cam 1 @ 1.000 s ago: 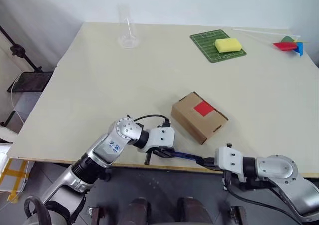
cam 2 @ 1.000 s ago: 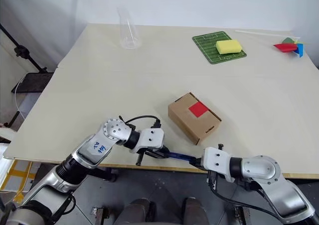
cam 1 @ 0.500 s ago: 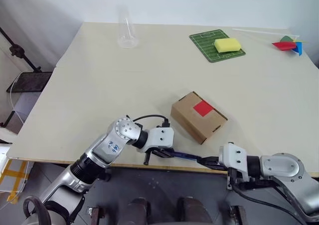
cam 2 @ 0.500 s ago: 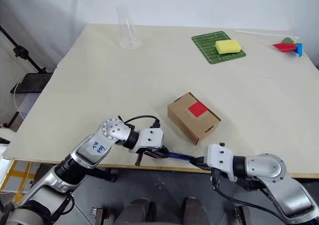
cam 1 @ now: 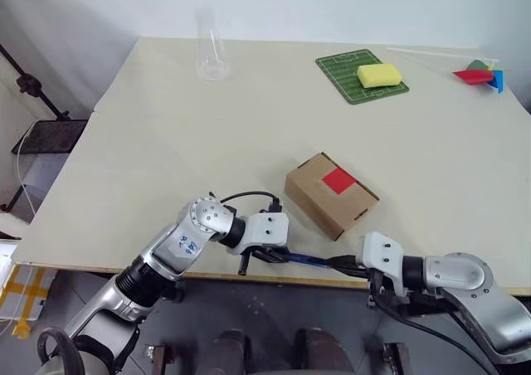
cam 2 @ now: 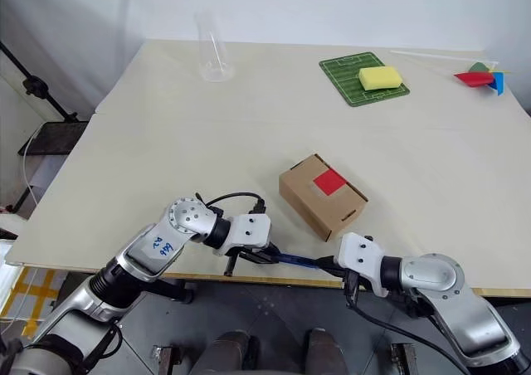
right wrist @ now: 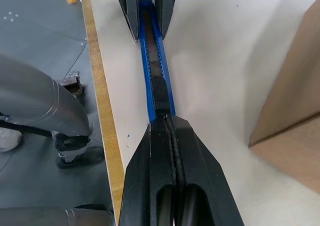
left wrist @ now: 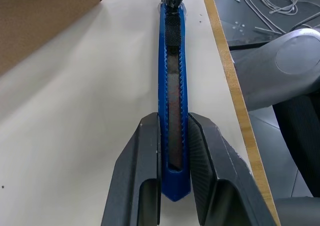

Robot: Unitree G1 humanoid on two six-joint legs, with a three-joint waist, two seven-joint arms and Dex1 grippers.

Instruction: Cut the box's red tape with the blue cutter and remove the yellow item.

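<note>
The left gripper [cam 1: 264,254] stays clamped on the front of the blue cutter [left wrist: 172,101], which lies along the table's [cam 1: 166,143] near edge, just in front of the box [cam 1: 330,194]. The red tape [cam 1: 339,180] is uncut. The right gripper [right wrist: 168,131], fingers pressed together at the cutter's black slider, has crept slightly toward the left one since a moment ago, probably to push the blade out. The yellow item is presumably inside the box.

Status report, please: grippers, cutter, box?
Left gripper shut on blue cutter. Right gripper shut at cutter's other end. Box closed, red tape uncut. Nothing in the way.
</note>
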